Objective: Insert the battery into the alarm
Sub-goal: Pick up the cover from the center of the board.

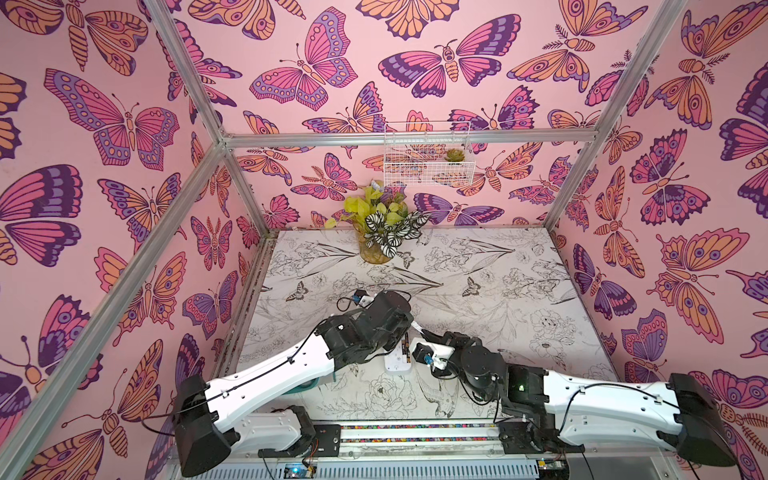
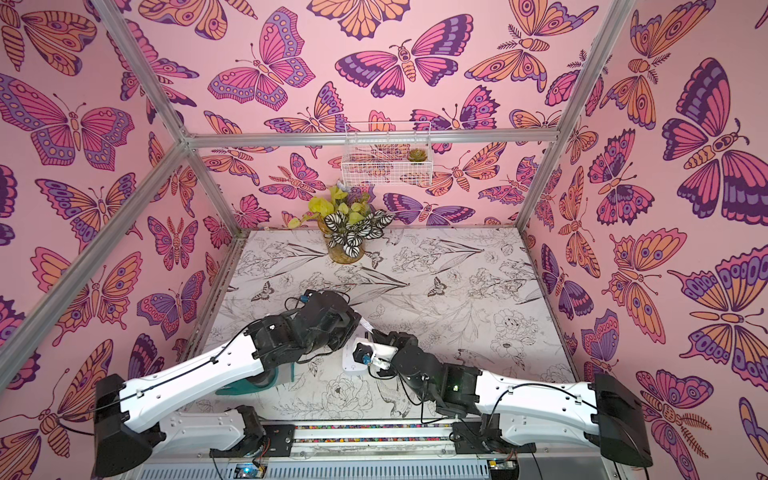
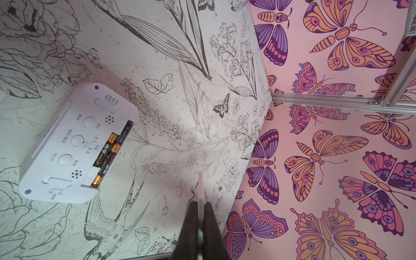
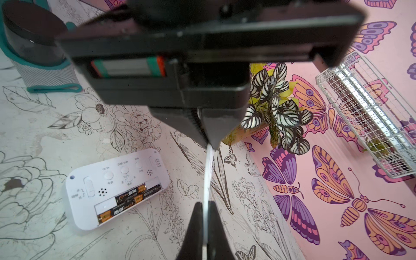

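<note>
The alarm lies face down on the flowered table, white back and buttons up. It shows partly in both top views, below the two wrists. Its compartment stands uncovered, with black-and-gold batteries lying in it. A thin white cover plate, seen edge-on, hangs in the air beside the alarm. My left gripper is shut on one end of the plate. My right gripper is shut on the other end. The two grippers meet tip to tip above the table.
A potted plant stands at the back of the table. A white wire basket hangs on the back wall. A grey-and-teal holder with a black object in it sits near the left arm. Butterfly-papered walls close in three sides.
</note>
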Controlling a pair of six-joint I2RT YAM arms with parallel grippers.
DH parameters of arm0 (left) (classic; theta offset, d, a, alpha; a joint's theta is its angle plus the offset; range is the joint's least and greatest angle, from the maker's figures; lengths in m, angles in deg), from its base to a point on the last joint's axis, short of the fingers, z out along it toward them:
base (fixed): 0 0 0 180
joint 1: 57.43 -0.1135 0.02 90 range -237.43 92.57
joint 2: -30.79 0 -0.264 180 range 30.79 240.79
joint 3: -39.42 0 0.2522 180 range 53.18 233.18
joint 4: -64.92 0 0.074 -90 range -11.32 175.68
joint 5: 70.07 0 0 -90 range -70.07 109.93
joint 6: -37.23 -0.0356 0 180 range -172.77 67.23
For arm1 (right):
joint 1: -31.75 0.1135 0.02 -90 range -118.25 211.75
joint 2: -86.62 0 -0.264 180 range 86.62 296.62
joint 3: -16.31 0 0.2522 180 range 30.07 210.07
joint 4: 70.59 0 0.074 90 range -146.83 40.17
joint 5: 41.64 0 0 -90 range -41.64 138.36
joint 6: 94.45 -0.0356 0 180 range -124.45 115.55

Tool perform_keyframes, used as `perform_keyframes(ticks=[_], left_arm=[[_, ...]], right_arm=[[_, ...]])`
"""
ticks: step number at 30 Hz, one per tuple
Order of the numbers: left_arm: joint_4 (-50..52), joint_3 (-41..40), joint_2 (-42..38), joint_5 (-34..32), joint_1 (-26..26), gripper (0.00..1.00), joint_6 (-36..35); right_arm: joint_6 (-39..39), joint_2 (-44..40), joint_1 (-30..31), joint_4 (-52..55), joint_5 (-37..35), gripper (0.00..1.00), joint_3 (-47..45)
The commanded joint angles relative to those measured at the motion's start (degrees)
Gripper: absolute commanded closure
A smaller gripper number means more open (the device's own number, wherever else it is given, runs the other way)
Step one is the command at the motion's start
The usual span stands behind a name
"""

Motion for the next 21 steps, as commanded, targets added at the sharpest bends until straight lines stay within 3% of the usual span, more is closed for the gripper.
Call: perform_keyframes(ticks=[1,2,3,4,5,6,7,8,11,13,16,19,21], left_arm=[[0.45,-1.42,-1.35,0.78,-0.13,1.00,-0.67],[-0.07,-1.67,-1.67,0.30,-0.15,1.00,-1.33],[-0.48,-1.89,-1.94,-0.21,-0.15,0.93,-2.28],[-0.81,-2.20,-2.49,-1.07,-0.23,0.76,-3.63],[-0.88,-2.53,-3.18,-2.02,-0.29,0.50,-4.90],[-1.02,-2.86,-3.89,-2.88,-0.42,0.32,-6.48],[-1.60,-3.40,-5.08,-4.19,-0.59,0.16,-8.96],[-2.64,-4.27,-6.50,-5.80,-0.68,0.10,-12.09],[-7.76,-8.79,-11.00,-8.91,-0.85,0.06,-19.35],[-16.13,-14.39,-15.08,-8.64,-1.13,0.10,-25.27],[-36.06,-24.69,-20.23,-2.83,-1.36,0.19,-33.05],[-57.92,-33.36,-21.46,4.54,-1.39,0.23,-38.46],[-63.57,-34.97,-20.56,7.60,-1.50,0.29,-38.63]], right_arm=[[-2.86,0.02,0.35,-0.89,-2.35,1.00,2.43],[-3.52,-0.14,0.37,-1.21,-2.93,1.00,2.34],[-4.73,-0.31,0.35,-1.40,-4.08,1.00,2.41],[-6.79,-0.68,0.35,-1.25,-5.57,1.00,2.34],[-8.67,-1.17,0.29,-1.03,-6.54,1.00,2.22],[-10.37,-1.73,0.31,-0.49,-7.03,1.00,2.13],[-12.84,-2.42,0.26,0.52,-7.03,1.00,1.95],[-15.64,-3.15,0.13,1.00,-7.37,1.00,1.72],[-25.40,-5.40,-0.62,2.52,-6.97,1.00,0.89],[-35.87,-7.74,-1.83,3.21,-5.87,1.00,0.46],[-52.34,-11.46,-5.52,2.37,1.23,1.00,-0.75],[-65.66,-14.98,-7.49,-6.27,5.73,1.00,-4.85],[-70.68,-16.46,-7.55,-13.25,7.29,1.00,-7.66]])
